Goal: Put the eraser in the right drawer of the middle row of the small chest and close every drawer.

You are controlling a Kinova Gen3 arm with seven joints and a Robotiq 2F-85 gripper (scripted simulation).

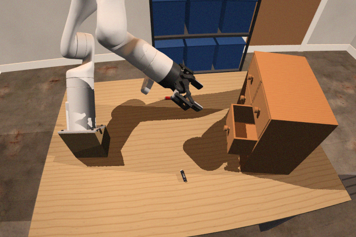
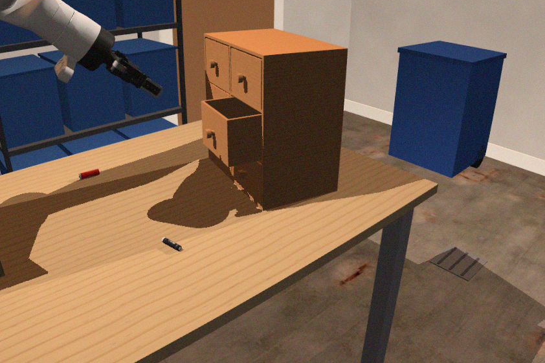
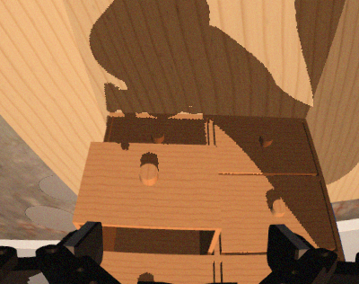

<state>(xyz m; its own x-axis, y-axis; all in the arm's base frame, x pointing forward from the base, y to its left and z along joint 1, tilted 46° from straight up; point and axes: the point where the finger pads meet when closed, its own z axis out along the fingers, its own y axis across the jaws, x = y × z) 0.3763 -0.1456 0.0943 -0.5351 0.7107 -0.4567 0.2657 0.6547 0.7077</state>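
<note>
Although the right drawer of the middle row (image 1: pixel 240 130) of the small orange wooden chest (image 1: pixel 290 104) stands pulled out, the eraser cannot be made out in any view, and what shows of the tray's inside looks bare wood and shadow. A black two-finger gripper (image 1: pixel 193 95) on the white arm hangs in the air well apart from the chest front, jaws spread wide with nothing between them. On the pale wooden table (image 1: pixel 115 200) lie a small dark cylinder (image 1: pixel 183 175) and, near the back edge, a small red cylinder (image 2: pixel 89 173) partly hidden behind the gripper in the top view.
</note>
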